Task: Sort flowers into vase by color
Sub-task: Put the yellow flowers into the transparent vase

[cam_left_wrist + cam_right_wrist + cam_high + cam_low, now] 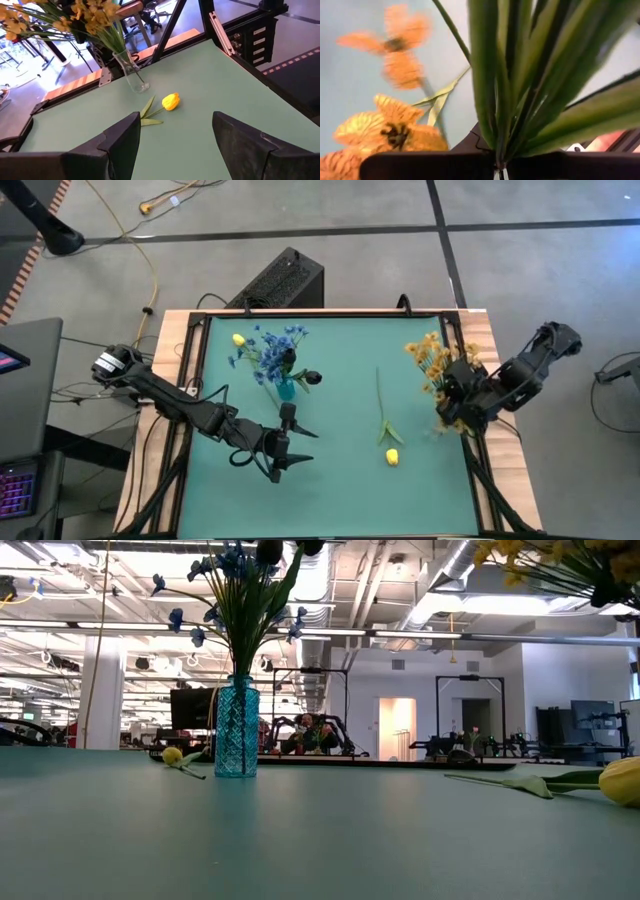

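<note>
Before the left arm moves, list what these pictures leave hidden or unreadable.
- Clear vase: in the high view, the right gripper and the yellow-orange flowers cover it.
- Table beyond the right gripper's fingers: in the right wrist view, green stems fill much of the frame.
- Blue vase: in the low view, its blue flowers run off the top edge.
- Yellow bud: cut off by the low view's right edge.

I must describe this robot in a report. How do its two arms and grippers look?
Both arms are dark, nearly black, built of jointed segments. The left arm has a white label near its base and ends in the left gripper with two broad, flat black fingers. The right arm is bulkier at the wrist; the right gripper is also black.
</note>
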`<move>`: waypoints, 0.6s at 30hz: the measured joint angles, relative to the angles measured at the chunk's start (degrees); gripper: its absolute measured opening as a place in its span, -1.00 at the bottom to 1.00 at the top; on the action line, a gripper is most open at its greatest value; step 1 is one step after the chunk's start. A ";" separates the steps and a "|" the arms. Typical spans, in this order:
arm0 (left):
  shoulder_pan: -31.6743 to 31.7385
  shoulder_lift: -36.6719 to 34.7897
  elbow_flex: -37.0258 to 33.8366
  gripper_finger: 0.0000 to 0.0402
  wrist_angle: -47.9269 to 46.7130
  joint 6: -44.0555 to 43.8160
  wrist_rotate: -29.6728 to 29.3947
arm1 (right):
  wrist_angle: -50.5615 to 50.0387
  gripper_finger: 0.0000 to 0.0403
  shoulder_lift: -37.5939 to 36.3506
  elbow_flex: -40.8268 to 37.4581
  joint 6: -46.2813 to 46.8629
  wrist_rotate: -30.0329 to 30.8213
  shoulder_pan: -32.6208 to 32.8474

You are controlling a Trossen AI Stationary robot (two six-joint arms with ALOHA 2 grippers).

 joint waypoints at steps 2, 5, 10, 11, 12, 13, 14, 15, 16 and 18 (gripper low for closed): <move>0.00 0.00 0.00 0.18 0.00 0.04 -0.02 | 0.01 -0.78 0.00 0.00 0.20 -0.04 1.15; 0.00 -0.01 0.00 0.18 0.00 0.35 -0.02 | 0.02 -0.75 0.00 0.00 1.26 -0.24 2.77; 0.00 0.00 0.00 0.18 0.00 0.46 -0.02 | 0.26 -0.67 0.00 0.00 3.02 -1.56 4.59; 0.00 0.00 0.00 0.18 0.02 0.46 -0.02 | 0.26 -0.66 0.00 0.00 3.05 -2.39 4.79; 0.00 0.00 0.00 0.18 0.04 0.48 -0.02 | 0.26 -0.65 0.00 0.00 3.17 -3.30 4.90; 0.00 0.00 0.00 0.18 0.09 0.48 -0.02 | 0.26 -0.63 0.00 0.00 3.20 -3.96 4.94; 0.00 0.00 0.00 0.18 0.12 0.48 -0.02 | 0.31 -0.62 0.00 0.00 3.23 -4.43 4.94; 0.00 0.00 0.00 0.18 0.13 0.50 -0.02 | 0.33 -0.61 0.00 0.00 3.23 -4.94 4.90; 0.00 -0.01 0.00 0.18 0.15 0.50 -0.02 | 0.39 -0.59 0.00 0.00 3.22 -5.17 4.85; 0.04 0.00 -0.01 0.18 0.27 0.83 -0.03 | 0.42 -0.54 0.00 0.00 3.21 -5.16 4.43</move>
